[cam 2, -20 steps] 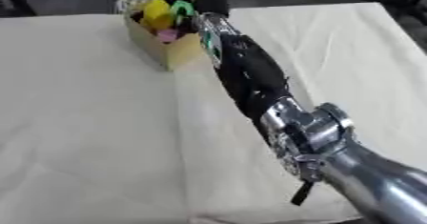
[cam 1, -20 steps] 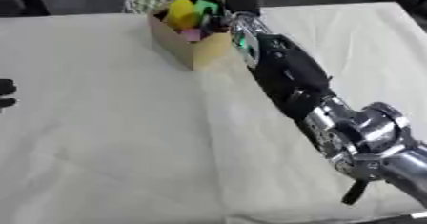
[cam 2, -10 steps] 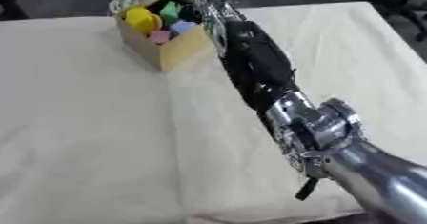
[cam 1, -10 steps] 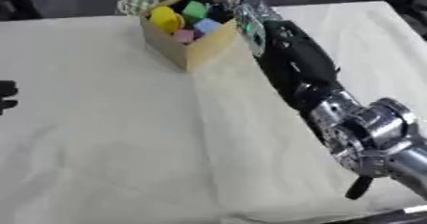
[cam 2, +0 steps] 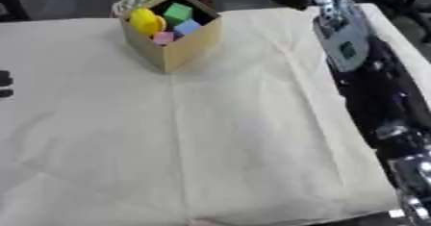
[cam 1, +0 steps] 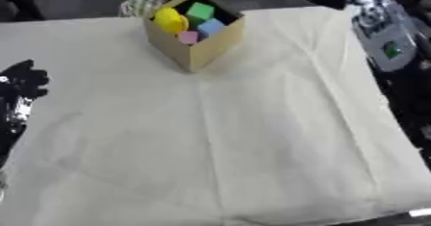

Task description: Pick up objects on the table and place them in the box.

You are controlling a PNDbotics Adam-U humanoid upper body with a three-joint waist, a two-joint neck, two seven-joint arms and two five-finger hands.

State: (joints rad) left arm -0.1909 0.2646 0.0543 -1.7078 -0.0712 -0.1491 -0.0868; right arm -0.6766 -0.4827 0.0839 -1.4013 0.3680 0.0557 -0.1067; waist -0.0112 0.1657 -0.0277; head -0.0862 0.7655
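Starting at the left edge: the left hand (cam 1: 23,83) hovers idle above the cream tablecloth (cam 1: 252,148), fingers relaxed and spread a bit, holding nothing. It's well apart from everything else.

Moving over, the cardboard box (cam 1: 195,52) stands toward the far side of the table, turned corner-on to the camera. Inside it you can see a yellow rounded piece (cam 1: 170,20), a green cube (cam 1: 200,11), a blue block (cam 1: 210,27) and a small pink piece (cam 1: 188,37), all packed close together. I don't see any loose objects on the cloth, so the picking looks about done to me.

Those pieces look like light, stiff toy blocks. My guess is flat opposite faces are the spot to pinch; the rounded yellow one seems likeliest to slip.

On the right, the right arm (cam 2: 353,52) runs along the table's edge. Its hand is up near the far corner and I can't tell whether the fingers are spread or curled.
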